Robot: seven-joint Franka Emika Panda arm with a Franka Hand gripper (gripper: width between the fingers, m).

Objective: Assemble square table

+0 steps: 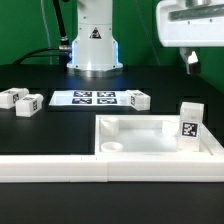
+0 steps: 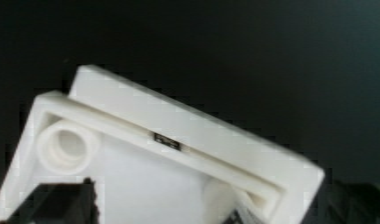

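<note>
Tool hangs spread and empty above the square table top, which lies on the black desk against the white fence; likely light, stiff, slick plastic, it is best pinched across its raised rim, clear of the corner sockets.

Corner of a white table top on a black surface: raised rim, one round socket, small dark tag on the rim.
</note>
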